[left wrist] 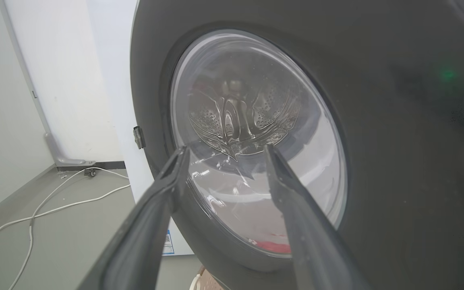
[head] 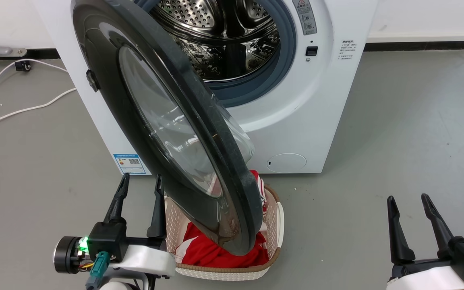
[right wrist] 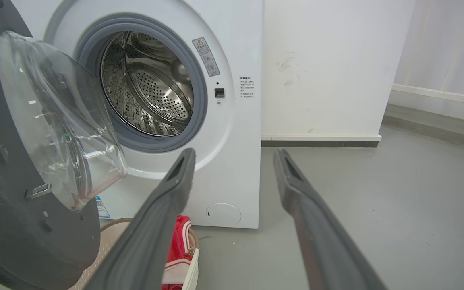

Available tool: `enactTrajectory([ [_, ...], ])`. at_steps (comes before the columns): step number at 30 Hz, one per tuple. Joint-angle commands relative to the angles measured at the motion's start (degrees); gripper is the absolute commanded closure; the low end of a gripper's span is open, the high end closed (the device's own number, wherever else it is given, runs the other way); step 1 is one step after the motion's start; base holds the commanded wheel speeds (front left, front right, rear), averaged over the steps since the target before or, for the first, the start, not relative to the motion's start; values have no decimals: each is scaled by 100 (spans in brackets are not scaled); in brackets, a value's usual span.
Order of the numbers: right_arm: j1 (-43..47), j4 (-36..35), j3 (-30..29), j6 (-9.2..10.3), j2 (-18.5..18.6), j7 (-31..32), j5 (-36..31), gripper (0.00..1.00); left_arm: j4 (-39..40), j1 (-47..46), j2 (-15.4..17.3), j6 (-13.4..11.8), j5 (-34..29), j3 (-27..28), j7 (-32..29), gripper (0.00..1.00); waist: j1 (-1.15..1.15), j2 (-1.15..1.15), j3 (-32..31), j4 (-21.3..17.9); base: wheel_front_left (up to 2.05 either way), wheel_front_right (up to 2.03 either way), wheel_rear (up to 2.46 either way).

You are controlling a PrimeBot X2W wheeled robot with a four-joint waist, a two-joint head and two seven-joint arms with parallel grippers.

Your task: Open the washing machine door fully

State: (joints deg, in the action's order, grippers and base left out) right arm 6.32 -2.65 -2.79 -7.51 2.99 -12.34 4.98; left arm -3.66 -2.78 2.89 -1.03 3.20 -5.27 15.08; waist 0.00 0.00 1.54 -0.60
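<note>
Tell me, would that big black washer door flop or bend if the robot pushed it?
Probably not: the washing machine door looks like a thick rigid disc, so it would likely swing as one piece. Its glossy face may be slippery under the left gripper. The bulging glass bowl suggests it is fairly heavy.

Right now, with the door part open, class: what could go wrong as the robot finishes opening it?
1. The left gripper, jaws open, stands at the outer face of the door, on the side it must swing toward. It may block the door or get struck.
2. The door's lower edge hangs over the basket of red cloth. It might snag the cloth or drag the basket.
</note>
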Motion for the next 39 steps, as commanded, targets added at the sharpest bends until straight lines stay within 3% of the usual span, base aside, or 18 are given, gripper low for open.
enactTrajectory([
  [1, -58, 26, 9, 4, -21, -28, 28, 0, -16, -47, -2, 26, 8, 0, 12, 54, 0, 0, 0, 2, 0, 0, 0],
  [2, -60, 29, 10, 4, -21, -31, 26, 0, -22, -45, -2, 34, 10, -4, 12, 87, 0, 0, 3, 3, 0, 0, 0],
  [3, -60, 35, 13, 4, -21, -35, 31, 0, -29, -47, -2, 44, 14, -3, 12, 100, 0, 0, 6, 3, 0, 0, 0],
  [17, -115, 119, -33, 4, -21, -77, 76, 0, 390, -260, -2, 10, 63, -16, 12, 100, 0, 0, 34, 31, 0, 0, 0],
  [29, -151, 219, -55, 4, -20, -125, 60, 0, 1741, -901, 25, -18, -127, -145, 11, 100, 0, 0, 38, 63, 0, 0, 0],
  [39, -176, 285, -76, 4, -20, -145, 70, 0, 2917, -1436, 14, 58, -251, -767, -75, 100, 0, 0, 62, 53, 0, 0, 0],
])
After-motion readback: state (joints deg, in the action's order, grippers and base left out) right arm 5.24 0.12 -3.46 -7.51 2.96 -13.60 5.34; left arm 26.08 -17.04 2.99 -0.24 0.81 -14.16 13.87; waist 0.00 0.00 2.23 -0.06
